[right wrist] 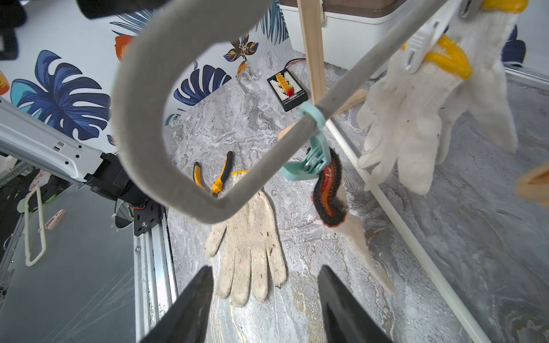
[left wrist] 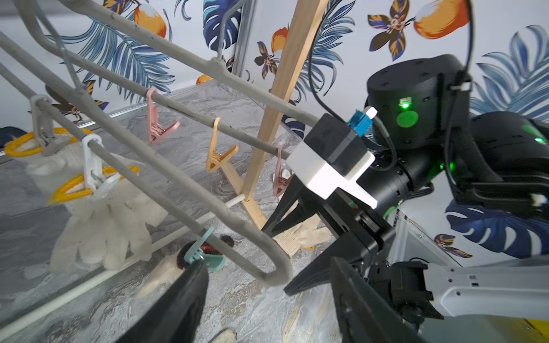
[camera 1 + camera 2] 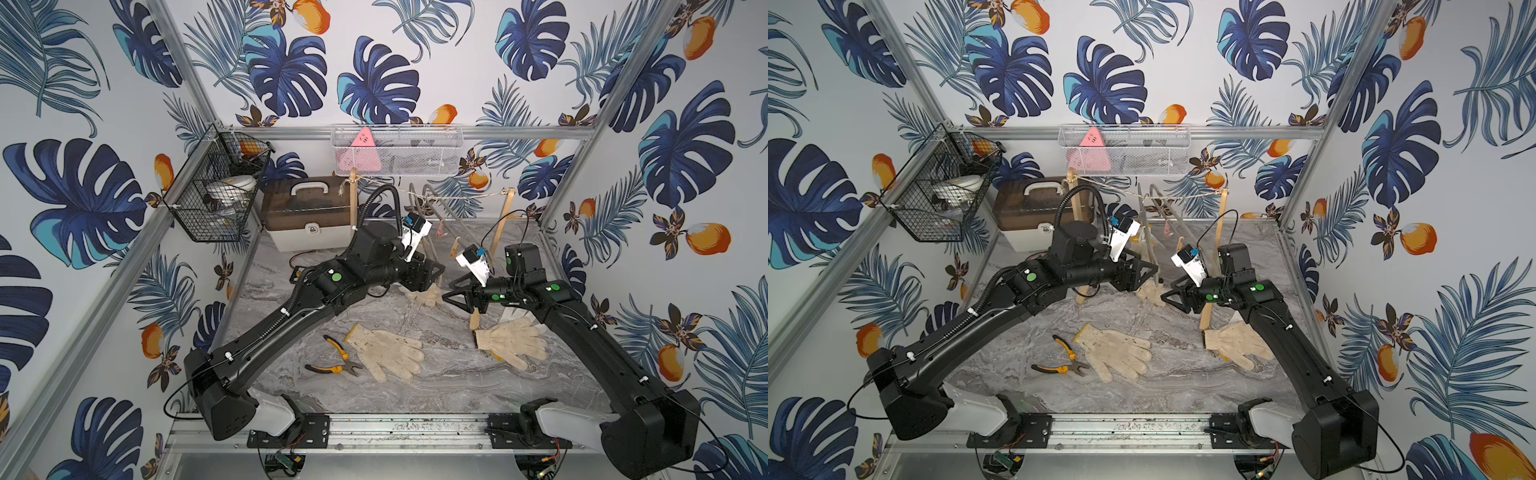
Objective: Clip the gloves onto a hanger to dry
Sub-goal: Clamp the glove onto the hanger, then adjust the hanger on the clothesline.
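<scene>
You have the middle glove (image 3: 388,353) lying flat on the table (image 3: 449,386), with the pliers (image 3: 337,358) just left of it and the right-hand glove (image 3: 513,341) well to its right. Behind them hangs the hanger (image 1: 139,118), seemingly with three clipped gloves (image 2: 101,219) on it.

readable text: none | black board (image 1: 287,89) print: too blurred to read

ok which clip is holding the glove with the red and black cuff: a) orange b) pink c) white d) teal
d, the teal plastic clip on the grey padded hanger bites the red-and-black cuff of the cream knitted glove in the right wrist view
</scene>
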Available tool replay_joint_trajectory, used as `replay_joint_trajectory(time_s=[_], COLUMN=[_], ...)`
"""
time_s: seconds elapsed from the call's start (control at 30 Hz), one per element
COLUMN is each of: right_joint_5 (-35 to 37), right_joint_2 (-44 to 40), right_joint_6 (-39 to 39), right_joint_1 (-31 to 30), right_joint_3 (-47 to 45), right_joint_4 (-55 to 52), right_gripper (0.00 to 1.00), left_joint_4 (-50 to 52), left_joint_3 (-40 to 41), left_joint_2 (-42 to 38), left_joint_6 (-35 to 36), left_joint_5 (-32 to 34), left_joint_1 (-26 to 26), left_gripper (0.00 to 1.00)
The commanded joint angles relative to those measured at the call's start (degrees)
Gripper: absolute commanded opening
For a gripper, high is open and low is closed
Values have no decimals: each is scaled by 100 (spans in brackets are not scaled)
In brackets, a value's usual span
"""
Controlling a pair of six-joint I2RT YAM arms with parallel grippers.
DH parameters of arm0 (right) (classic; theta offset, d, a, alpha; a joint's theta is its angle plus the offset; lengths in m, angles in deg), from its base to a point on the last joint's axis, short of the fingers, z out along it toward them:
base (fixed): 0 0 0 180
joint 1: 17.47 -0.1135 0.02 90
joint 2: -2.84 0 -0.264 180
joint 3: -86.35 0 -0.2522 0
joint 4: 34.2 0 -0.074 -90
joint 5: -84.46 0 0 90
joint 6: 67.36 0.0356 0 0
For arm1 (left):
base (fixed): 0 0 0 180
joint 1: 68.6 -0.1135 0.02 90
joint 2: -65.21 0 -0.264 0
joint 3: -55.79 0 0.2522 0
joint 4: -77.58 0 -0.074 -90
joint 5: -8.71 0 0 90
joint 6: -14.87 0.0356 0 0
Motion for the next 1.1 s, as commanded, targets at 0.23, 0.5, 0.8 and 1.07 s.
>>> replay_joint_trajectory(time_s=[0.23,0.5,0.8,1.07], right_joint_5=[109,26,59,29], right_joint_2=[-215,-275,-381,-315], right_joint_6=[204,288,263,292], right_joint_1=[-12,-38,-41,-41], right_joint_3=[-73,-184,-279,-240], right_joint_4=[314,466,421,476], right_gripper=[62,63,64,64], left_joint_4=[1227,1746,2102,2205], left_joint_3=[-1013,-1416,-1295,-1002], left_joint_2=[566,1014,879,498], left_joint_6=[-431,-305,-75,238], left_joint_5=[2252,3278,4137,3986], left_joint_1=[832,1129,1131,962], left_gripper=[71,70,53,22])
